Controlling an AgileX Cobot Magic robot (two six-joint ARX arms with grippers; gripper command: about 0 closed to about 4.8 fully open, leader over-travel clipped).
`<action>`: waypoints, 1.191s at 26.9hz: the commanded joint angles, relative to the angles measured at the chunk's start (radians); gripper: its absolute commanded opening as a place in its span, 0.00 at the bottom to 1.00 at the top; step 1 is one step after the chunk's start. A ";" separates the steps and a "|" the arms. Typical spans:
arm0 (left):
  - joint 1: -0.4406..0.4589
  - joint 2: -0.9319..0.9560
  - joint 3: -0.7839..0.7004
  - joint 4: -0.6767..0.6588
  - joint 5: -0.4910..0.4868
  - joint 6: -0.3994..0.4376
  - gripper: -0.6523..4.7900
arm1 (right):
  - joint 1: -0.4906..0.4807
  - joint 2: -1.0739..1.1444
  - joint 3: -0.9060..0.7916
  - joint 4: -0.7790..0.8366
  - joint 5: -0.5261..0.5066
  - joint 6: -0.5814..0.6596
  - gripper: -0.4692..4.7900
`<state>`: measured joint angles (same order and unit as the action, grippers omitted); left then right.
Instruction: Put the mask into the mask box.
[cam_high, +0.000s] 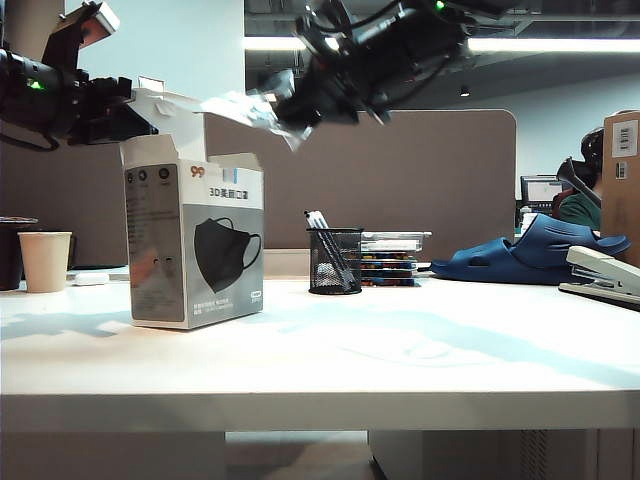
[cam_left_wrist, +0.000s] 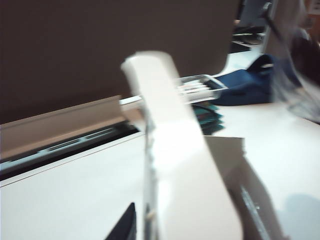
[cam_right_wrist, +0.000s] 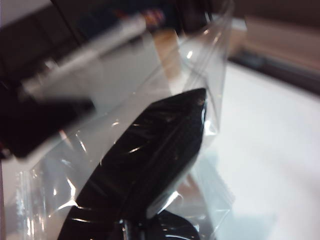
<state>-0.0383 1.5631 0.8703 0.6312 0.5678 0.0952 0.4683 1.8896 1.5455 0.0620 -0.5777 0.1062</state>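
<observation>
The mask box stands upright on the left of the white table, its top open and a white flap raised. My left gripper is at that flap. In the left wrist view the flap runs up from my left gripper, with one dark finger pressed against its side and the other hidden behind it. The mask, black in a clear crinkly wrapper, hangs in the air just right of the box's top. My right gripper is shut on it. The right wrist view shows the mask reaching out from my right gripper.
A black mesh pen cup stands right of the box, with a stack of flat cases behind it. A paper cup sits at the far left. A blue slipper and a stapler lie at the right. A brown partition closes the back.
</observation>
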 joint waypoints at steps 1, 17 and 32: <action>0.001 0.002 0.003 -0.008 0.077 0.002 0.11 | 0.013 0.000 0.003 0.129 0.007 -0.003 0.08; 0.002 0.002 0.003 -0.006 0.320 0.001 0.11 | 0.072 0.119 0.002 0.364 0.018 -0.046 0.08; 0.003 0.002 0.003 0.000 0.324 0.002 0.11 | 0.102 0.163 -0.001 0.190 0.063 -0.426 0.08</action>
<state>-0.0326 1.5673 0.8703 0.6094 0.8871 0.0944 0.5674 2.0480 1.5475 0.3061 -0.5163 -0.3069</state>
